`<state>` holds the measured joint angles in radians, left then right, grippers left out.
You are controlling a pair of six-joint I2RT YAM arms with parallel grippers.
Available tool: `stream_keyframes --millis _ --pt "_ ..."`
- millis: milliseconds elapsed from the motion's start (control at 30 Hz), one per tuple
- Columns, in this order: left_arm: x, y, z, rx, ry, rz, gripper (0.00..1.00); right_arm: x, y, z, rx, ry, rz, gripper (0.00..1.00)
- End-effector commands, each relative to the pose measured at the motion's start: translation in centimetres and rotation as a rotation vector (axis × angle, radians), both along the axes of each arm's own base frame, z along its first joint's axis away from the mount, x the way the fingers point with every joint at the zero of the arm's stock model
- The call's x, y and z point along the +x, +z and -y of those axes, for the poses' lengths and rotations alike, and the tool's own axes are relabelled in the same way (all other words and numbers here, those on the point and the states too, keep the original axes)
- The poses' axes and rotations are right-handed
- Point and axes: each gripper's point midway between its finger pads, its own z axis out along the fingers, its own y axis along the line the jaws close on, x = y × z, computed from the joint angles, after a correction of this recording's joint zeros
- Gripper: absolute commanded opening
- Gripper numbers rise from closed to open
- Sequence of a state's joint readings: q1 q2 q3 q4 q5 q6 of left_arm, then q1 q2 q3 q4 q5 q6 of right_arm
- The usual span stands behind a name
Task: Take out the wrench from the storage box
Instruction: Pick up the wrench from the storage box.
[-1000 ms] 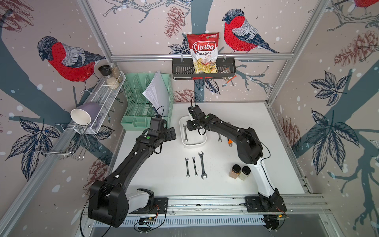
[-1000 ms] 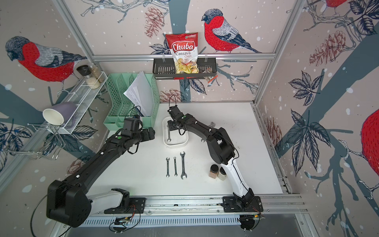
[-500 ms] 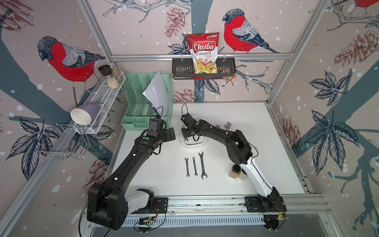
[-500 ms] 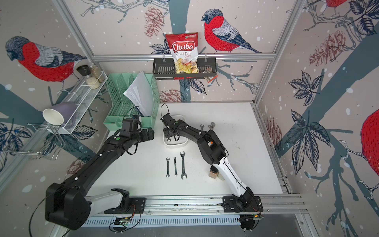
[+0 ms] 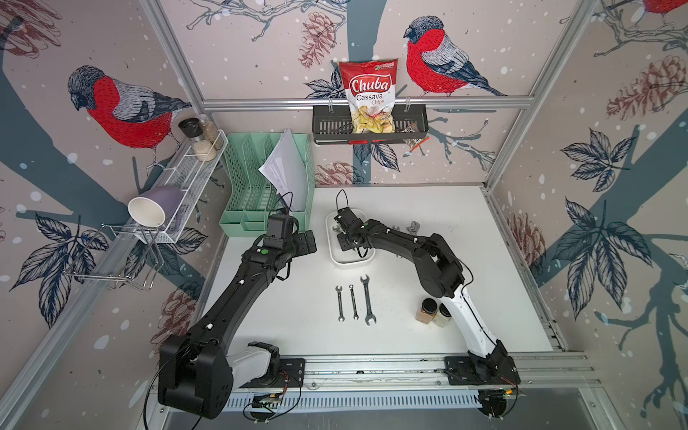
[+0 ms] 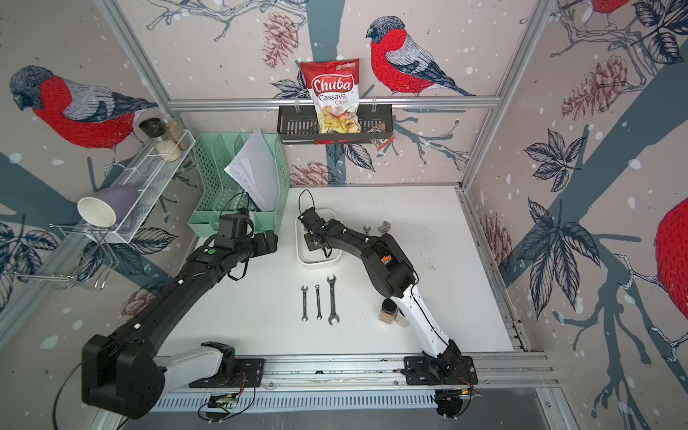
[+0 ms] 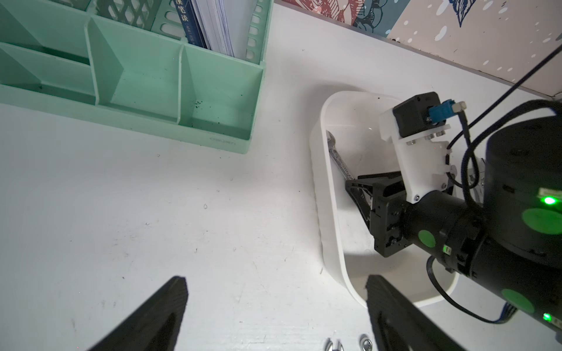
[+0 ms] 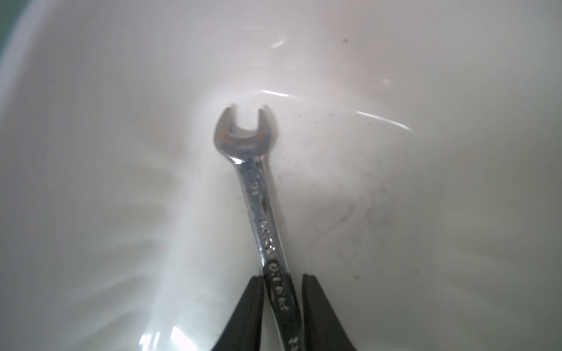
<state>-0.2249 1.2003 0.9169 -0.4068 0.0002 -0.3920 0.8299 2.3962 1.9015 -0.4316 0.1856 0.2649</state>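
Observation:
The white storage box [image 5: 352, 263] [image 6: 320, 262] sits mid-table in both top views. Inside it a steel open-end wrench [image 8: 258, 194] lies along the wall nearest the left arm, as the left wrist view shows: wrench [image 7: 337, 158], box rim [image 7: 330, 243]. My right gripper [image 8: 282, 278] [image 5: 344, 242] reaches down into the box, closing on the wrench's shank with a finger on each side. The wrench's other end is hidden by the fingers. My left gripper [image 7: 275, 278] [image 5: 311, 242] hovers open and empty above the table, just left of the box.
Three wrenches [image 5: 353, 301] lie side by side in front of the box. Two spice jars [image 5: 433, 312] stand by the right arm. Two more wrenches [image 5: 413, 226] lie behind that arm. A mint-green file organizer [image 5: 260, 193] stands back left, and a black basket [image 5: 368, 128] hangs on the back wall.
My right gripper has come down into the box towards its near left side, and its jaws have narrowed around the wrench's shank. The left arm has not moved.

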Motion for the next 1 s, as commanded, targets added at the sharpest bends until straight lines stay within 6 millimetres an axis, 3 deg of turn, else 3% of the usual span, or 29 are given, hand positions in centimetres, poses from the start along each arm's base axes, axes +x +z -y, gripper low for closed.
stream_keyframes --millis 0,200,467,800,967 --pt "0.3 0.2 0.0 -0.007 -0.008 0.013 0.95 -0.6 -1.0 2.6 -0.061 -0.053 -0.035 0.20" --pt "0.3 0.5 -0.1 -0.010 -0.004 0.021 0.95 -1.5 -0.8 4.2 -0.050 -0.083 -0.060 0.19" --pt "0.2 0.6 -0.1 -0.014 -0.006 0.024 0.95 -0.5 -0.1 3.2 0.015 -0.086 -0.083 0.24" --pt "0.2 0.7 0.0 -0.027 -0.011 0.028 0.95 0.9 -1.0 2.6 -0.007 -0.078 -0.096 0.30" --pt "0.2 0.9 -0.1 -0.030 -0.012 0.031 0.95 0.3 -2.6 3.4 -0.101 -0.071 -0.103 0.32"
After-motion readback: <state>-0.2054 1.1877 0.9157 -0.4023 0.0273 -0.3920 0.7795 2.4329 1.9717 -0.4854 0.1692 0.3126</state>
